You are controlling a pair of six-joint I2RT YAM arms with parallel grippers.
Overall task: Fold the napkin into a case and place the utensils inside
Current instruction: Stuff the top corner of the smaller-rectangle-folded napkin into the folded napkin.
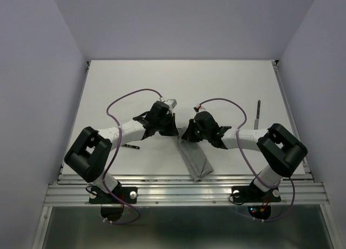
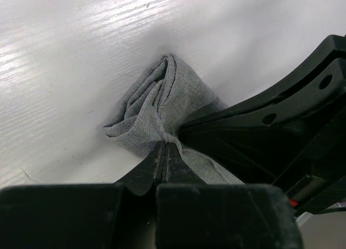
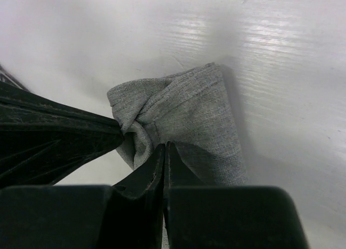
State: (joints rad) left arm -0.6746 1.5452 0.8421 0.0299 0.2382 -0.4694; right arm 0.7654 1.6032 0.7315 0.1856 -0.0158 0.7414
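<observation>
The grey napkin lies folded into a narrow strip running from the middle of the table toward the near edge. My left gripper and right gripper meet at its far end. In the left wrist view the left gripper is shut on a bunched corner of the napkin. In the right wrist view the right gripper is shut on the napkin's end next to it. One utensil lies at the right back. Another utensil lies under my left arm.
The white table ends in a metal rail at the near side. Grey walls stand on three sides. Purple cables loop over both arms. The other arm's black finger crowds each wrist view.
</observation>
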